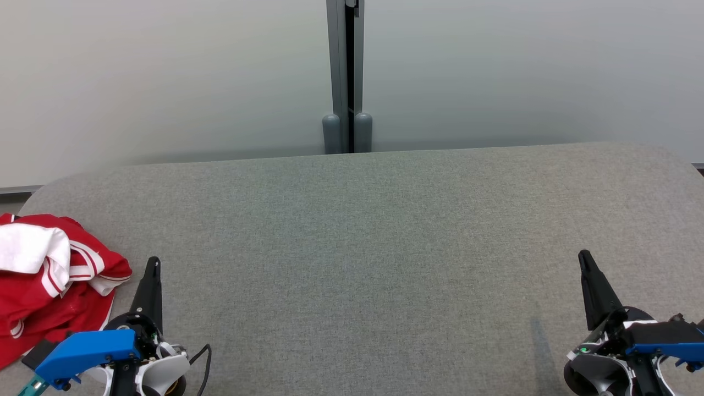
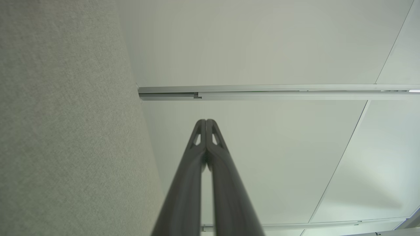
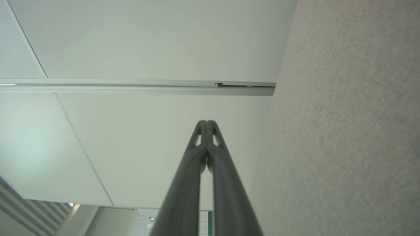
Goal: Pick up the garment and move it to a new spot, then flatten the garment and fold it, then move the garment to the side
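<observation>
You face a grey cloth-covered table [image 1: 385,247] with rounded far corners; it spans the head view from side to side, and most of its top lies bare between your 2 arms. Behind it stands a pale wall [image 1: 165,82] of 2 panels, split at the middle by a grey post [image 1: 346,77] with a dark slot down its length and 2 rounded feet at the table's far edge.

The garment [image 1: 49,275] sits at your far left, on the table's near left corner; it is a crumpled heap, red with white parts and thin red and white stripes; part of it runs off the left edge of the head view; it is neither flat nor folded.

Your left gripper [image 1: 154,263] stands just beside the heap's right edge, fingers pointing away from you; whether it brushes the cloth you cannot tell. In the left wrist view its 2 fingers meet at the tips, jaws fully closed with nothing between them; the table fills that view's left side and the wall the rest, crossed by a pale rail [image 2: 262,91].

Your right gripper [image 1: 584,257] is at the lower right, over bare table and well apart from the garment; in the right wrist view its 2 fingers also press tip to tip, closed on nothing, with the table along that view's right side.
</observation>
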Controlling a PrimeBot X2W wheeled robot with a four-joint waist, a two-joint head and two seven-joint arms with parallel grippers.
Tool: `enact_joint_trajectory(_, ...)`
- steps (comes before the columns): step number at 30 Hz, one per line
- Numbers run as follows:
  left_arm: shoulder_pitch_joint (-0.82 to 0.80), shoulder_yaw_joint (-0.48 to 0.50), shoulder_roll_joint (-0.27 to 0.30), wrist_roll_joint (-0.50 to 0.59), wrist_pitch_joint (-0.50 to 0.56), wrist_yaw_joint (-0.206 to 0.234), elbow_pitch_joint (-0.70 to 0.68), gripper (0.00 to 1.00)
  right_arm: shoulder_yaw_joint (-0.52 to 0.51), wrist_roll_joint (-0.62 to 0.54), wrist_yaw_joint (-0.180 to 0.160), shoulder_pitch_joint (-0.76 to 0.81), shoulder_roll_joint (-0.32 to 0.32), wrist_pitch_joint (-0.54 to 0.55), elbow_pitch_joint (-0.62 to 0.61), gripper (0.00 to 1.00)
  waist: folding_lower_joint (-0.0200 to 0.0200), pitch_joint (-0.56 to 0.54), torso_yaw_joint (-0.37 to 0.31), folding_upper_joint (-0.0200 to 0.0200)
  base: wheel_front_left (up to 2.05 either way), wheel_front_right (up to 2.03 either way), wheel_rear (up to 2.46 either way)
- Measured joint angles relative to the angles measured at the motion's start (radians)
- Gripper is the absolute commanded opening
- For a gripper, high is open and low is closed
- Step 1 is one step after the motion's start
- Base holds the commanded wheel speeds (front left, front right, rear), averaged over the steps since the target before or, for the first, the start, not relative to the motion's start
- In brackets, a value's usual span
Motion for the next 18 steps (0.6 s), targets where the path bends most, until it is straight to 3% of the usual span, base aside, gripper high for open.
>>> enact_joint_trajectory(7,0.0,0.0,0.0,0.0,0.0,0.0,0.0,0.0,0.0,0.0,0.0,0.0,0.0,0.0,0.0,0.0,0.0,0.0,0.0,0.0,0.0,0.0,0.0)
enact_joint_trajectory(8,0.0,0.0,0.0,0.0,0.0,0.0,0.0,1.0,0.0,0.0,0.0,0.0,0.0,0.0,0.0,1.0,0.0,0.0,0.0,0.0,0.0,0.0,0.0)
enact_joint_trajectory(18,0.059,-0.008,-0.012,0.012,-0.02,0.001,0.057,1.0,0.009,-0.007,-0.002,0.026,0.01,-0.011,0.049,1.0,0.0,0.001,0.0,0.0,0.0,0.0,0.0)
